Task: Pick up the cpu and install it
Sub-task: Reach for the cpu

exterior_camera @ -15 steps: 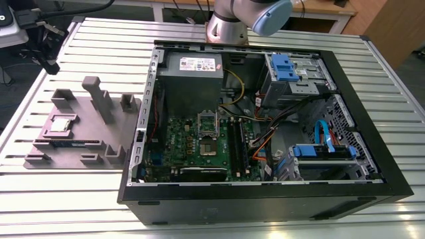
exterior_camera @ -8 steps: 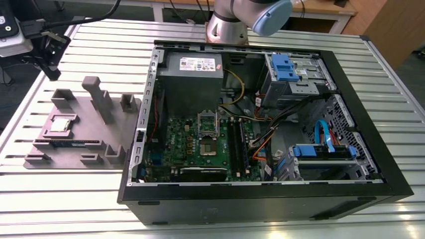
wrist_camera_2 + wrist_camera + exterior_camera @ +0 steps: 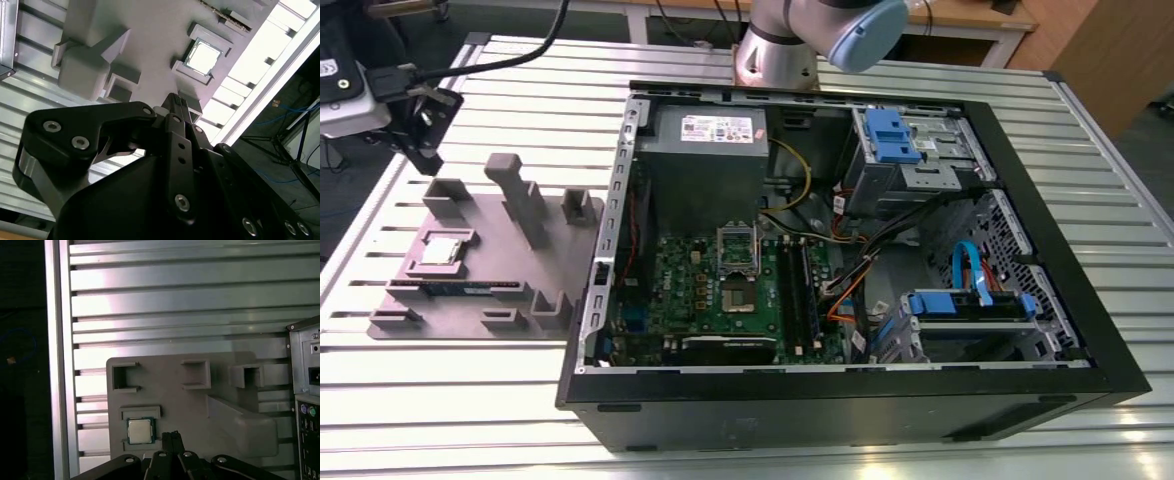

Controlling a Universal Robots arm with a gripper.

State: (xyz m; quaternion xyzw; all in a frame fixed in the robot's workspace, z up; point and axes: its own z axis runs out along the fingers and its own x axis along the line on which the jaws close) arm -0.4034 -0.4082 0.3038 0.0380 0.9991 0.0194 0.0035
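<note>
The hand (image 3: 172,436) is hovering over the grey tray (image 3: 160,385) with fingers looking pinched shut on nothing, and the cpu (image 3: 140,430) is sitting flat in its pocket just beside the tips, square so no long axis, while the hand's own bulk is hiding the tray's near edge.

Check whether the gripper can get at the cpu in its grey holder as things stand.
Probably yes. The cpu lies face-up in an open recess of the grey holder, with nothing over it, and the gripper hangs close beside it in the first wrist view. The holder's tall posts stand apart from it.
</note>
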